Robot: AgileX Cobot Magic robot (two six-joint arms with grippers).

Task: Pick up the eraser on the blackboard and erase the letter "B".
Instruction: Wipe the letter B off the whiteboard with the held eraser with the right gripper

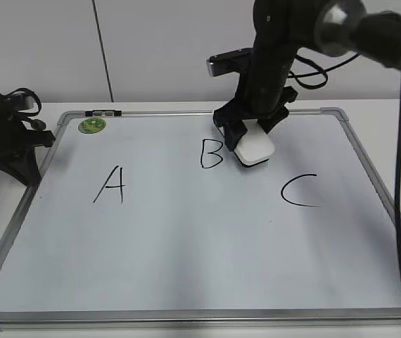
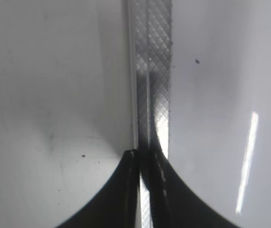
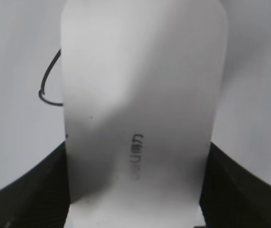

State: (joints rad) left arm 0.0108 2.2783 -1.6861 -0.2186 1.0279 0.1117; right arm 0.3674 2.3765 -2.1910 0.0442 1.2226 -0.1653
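The right gripper clamps the eraser just right of the letter "B" on the blackboard in the exterior view, the left gripper's state unreadable in its wrist view, and the right wrist view shows a stroke left of the eraser.

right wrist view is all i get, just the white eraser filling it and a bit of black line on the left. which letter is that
Observer: It is the letter "B"; the eraser sits just right of it, held in the right claw.
Operator: has any of the b been wiped yet
Observer: It looks whole in the exterior view, with "A" and "C" intact on the blackboard too.
Operator: where is the left arm
Observer: The left claw is parked at the board's left frame edge, jaws shut, holding nothing.
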